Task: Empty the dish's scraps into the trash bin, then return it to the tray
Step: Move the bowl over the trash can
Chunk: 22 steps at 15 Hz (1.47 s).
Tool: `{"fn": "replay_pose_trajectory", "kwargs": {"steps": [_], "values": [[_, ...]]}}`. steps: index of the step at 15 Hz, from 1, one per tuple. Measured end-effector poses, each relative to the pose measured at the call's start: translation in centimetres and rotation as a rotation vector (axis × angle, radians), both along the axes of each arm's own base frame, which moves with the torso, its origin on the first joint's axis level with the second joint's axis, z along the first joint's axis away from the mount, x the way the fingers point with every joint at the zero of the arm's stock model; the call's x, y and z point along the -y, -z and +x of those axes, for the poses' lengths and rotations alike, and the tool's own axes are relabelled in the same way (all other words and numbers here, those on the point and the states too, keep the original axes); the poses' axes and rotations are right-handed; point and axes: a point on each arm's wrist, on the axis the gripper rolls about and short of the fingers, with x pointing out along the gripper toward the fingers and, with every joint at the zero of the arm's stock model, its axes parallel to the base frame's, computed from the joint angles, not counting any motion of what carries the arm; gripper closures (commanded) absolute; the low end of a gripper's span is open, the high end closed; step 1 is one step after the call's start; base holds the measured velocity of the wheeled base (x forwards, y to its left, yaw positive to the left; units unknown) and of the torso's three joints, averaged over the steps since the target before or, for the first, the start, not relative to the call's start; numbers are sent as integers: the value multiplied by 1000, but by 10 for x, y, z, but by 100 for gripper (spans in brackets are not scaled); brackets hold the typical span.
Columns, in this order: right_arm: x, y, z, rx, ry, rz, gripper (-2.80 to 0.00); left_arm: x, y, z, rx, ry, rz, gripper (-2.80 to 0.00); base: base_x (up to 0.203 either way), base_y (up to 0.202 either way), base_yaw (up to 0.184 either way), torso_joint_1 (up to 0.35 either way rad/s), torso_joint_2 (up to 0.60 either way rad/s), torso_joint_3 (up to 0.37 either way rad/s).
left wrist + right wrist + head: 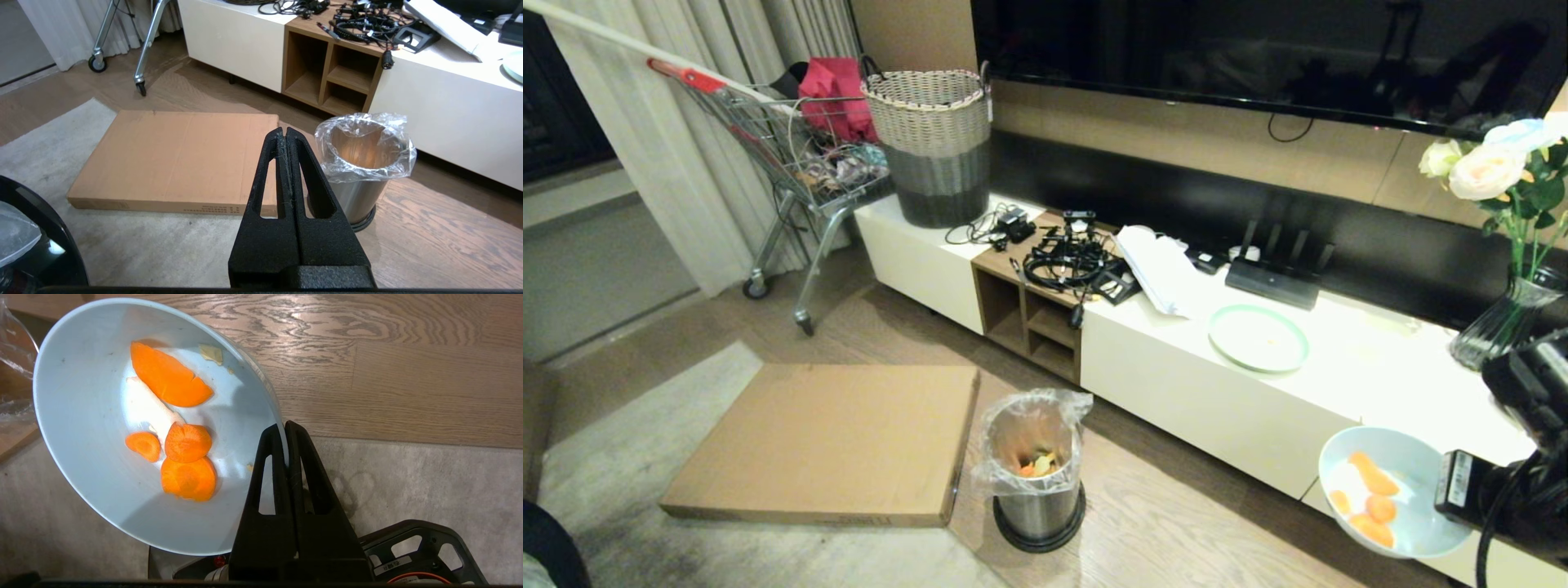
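We are facing a long white tabletop (1258,408) that runs along the wall, with bare wood floor (1176,523) in front of it. On that floor, at about 6 o'clock in the head view, stands the trash bin (1037,482), upright, its clear liner bag folded over the rim and some scraps already inside.

Our right tool (284,428) sits at roughly 4 o'clock in the head view, well apart from the bin. Its fingers are pressed together on the rim of the dish (1392,490), pinching it by the near edge. The dish is tilted, mouth turned toward the bin side, and the scraps (175,428), orange slices and whitish bits, lie in its lower half.

The relation that matters: from the dish, the bin mouth lies toward 9 o'clock and lower. We judge the dish has to travel that way until its low rim is over the opening before it tips further, or the slices will fall on the floor.

Our left tool (286,132), fingers pressed together and holding nothing, hangs nearer the bin, which shows at its 2 o'clock. We can see the tray.
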Motion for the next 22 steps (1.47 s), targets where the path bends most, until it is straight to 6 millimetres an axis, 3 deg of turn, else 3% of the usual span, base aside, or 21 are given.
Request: {"fn": "replay_pose_trajectory", "kwargs": {"steps": [8,22], "values": [[0,2,0,-9,0,0,0,0,0,0,0,0,-2,0,0,0,0,0,0,-10],[-3,4,5,-5,-8,2,0,0,0,0,-3,5,0,0,0,0,0,3,4,-187]]}}
